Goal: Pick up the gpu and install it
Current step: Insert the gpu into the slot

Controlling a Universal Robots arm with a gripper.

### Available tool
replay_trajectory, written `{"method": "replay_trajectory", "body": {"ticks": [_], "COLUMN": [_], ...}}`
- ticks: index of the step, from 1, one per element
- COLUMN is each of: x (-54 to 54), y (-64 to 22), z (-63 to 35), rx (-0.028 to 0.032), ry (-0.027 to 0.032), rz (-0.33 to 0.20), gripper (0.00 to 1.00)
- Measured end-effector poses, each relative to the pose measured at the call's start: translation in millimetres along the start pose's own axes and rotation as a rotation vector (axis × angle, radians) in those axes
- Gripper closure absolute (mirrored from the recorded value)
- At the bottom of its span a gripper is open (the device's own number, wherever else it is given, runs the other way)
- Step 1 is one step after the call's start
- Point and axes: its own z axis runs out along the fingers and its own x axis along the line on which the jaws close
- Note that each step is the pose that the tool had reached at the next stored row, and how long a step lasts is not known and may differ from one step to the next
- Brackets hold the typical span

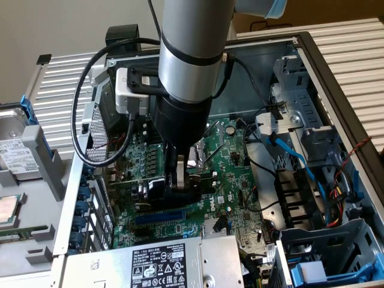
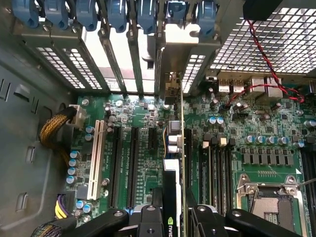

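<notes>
Exterior view: the gpu (image 1: 153,189) stands upright on edge over the green motherboard (image 1: 231,174), inside the open computer case (image 1: 336,66). Its black shroud shows at about nine o'clock of the gripper (image 1: 180,177), whose fingers are clamped on the card from above. A blue expansion slot (image 1: 159,219) lies on the board at six o'clock of the card. Farther along the same line sits the silver power supply (image 1: 156,264) with its black label. A grey and blue drive cage (image 1: 324,246) fills the case corner at four o'clock of the gripper. A hard drive (image 1: 15,150) rests outside the case at nine o'clock. A black cable (image 1: 81,120) loops off the arm's wrist at ten o'clock. In the wrist view the card appears edge-on, with one black finger pressed against each of its faces (image 2: 150,217) and a green logo on the shroud between them. Its thin green board runs away from the gripper toward the rear wall of the case. There the silver end bracket (image 2: 175,54) lines up with a rear opening among the blue retention clips (image 2: 118,15). The card hangs among the long black slots, well apart from the white slot (image 2: 94,158) and from the CPU socket (image 2: 269,197). Whether its connector edge sits in a slot cannot be told.
</notes>
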Motion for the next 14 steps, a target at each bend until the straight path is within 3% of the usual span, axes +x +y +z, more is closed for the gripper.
{"method": "replay_trajectory", "body": {"ticks": [14], "x": [0.2], "y": [-1.3], "z": [5.9], "rx": [0.0000], "ry": [0.0006], "rz": [0.000], "gripper": [0.73]}}
